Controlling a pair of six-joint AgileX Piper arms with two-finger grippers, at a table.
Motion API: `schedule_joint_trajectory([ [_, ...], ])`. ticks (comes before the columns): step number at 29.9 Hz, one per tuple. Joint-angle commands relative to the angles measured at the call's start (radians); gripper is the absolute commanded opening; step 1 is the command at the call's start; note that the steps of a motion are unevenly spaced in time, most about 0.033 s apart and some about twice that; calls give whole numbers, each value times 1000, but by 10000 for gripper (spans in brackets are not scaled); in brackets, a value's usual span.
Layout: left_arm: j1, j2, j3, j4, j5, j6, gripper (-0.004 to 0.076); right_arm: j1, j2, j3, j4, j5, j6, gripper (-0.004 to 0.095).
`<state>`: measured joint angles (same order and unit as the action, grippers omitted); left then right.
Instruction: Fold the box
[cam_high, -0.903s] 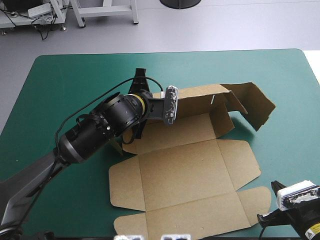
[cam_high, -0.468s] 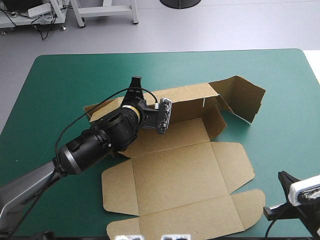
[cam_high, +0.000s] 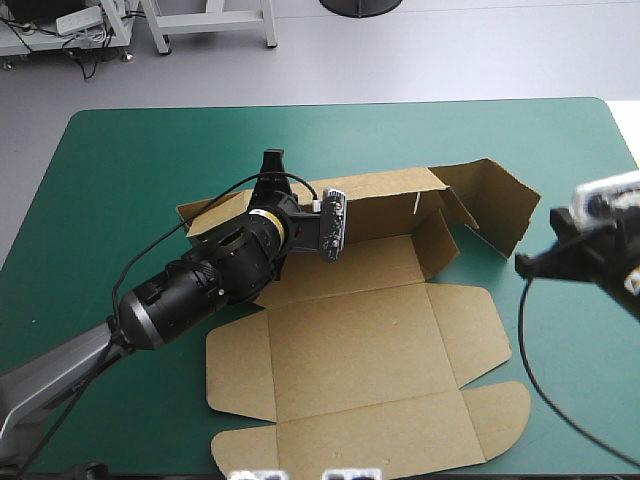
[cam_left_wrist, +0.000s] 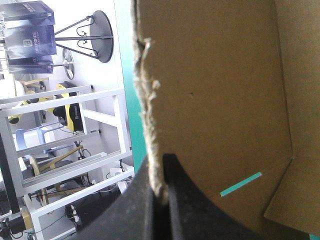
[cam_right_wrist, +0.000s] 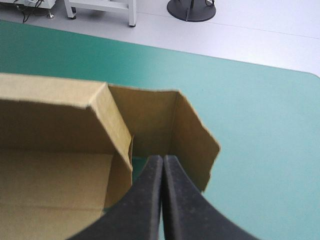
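Reaching in from eight o'clock, pinching the raised rear wall of the box (cam_high: 370, 340) in the left claw (cam_left_wrist: 161, 164). Hovering at three o'clock with the right claw (cam_right_wrist: 162, 159) closed on nothing, aimed at the raised end flap. Open teal-green bench (cam_high: 120, 160) toward nine and twelve. Lying mid-bench, brown, near panels flat, far wall upright.

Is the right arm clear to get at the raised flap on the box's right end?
Probably yes: the right gripper, shut, points straight at the flap, with nothing between them.
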<state>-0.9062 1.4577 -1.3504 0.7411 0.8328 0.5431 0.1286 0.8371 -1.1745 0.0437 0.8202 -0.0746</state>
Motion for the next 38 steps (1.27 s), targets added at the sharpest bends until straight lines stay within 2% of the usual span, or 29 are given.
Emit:
schedule_joint_trajectory([
  [1,-7,-23,-29,78,-45,-17,-10,-7,179,-211,2,-79,3,-13],
  [6,-7,13,-29,184,-52,-116,-10,-7,424,-494,6,5,3,-13],
  [11,-7,36,-29,211,-55,-137,-10,-30,643,-734,18,87,-8,-14],
  [18,-13,38,-29,211,-45,-181,-10,-141,875,-975,229,225,-118,-18],
  [24,-13,38,-29,216,-41,-188,-10,-213,992,-1006,344,292,-192,-18],
  [28,-13,38,-29,216,-41,-188,-10,-223,1065,-1006,416,338,-232,-18],
  [38,-13,39,-29,216,-43,-195,-10,-223,1153,-997,448,433,-282,-17],
])
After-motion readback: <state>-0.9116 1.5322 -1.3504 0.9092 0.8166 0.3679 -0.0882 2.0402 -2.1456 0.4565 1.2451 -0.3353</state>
